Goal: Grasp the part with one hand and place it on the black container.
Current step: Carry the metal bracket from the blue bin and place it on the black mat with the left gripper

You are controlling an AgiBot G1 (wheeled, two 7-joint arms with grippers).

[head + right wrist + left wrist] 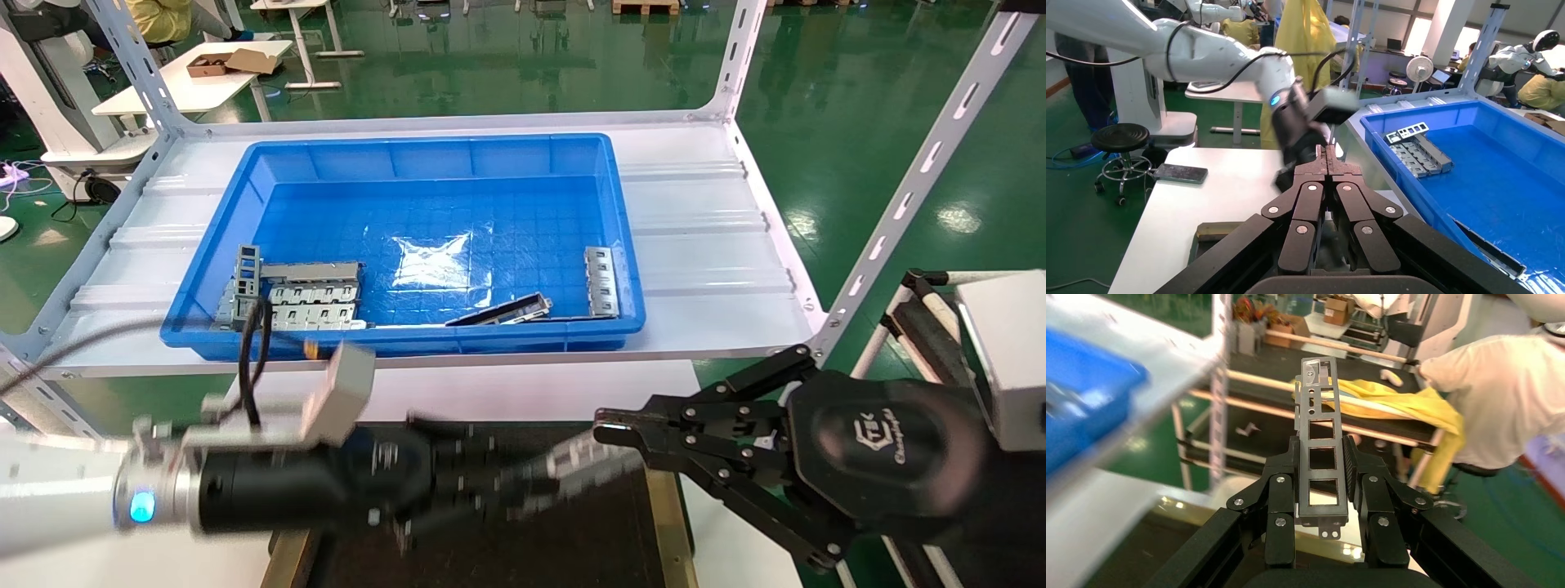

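My left gripper (498, 482) is shut on the part (576, 465), a silver-grey bar with rectangular window cutouts, and holds it above the black container (572, 543). In the left wrist view the part (1322, 425) stands up between the left gripper's (1322, 462) pads, clamped by its long sides. My right gripper (609, 429) is shut and empty; it hovers over the container's right side, its tip close to the part's free end. In the right wrist view the right gripper (1327, 156) points at the left arm's wrist (1294, 122).
A deep blue bin (425, 155) stands on the white shelf behind, holding a stack of grey multi-cell pieces (306, 298), a dark thin strip (498, 311) and another windowed bar (602, 282). Slotted metal frame posts (923, 171) rise at the right. A phone (1180, 173) lies on the white table.
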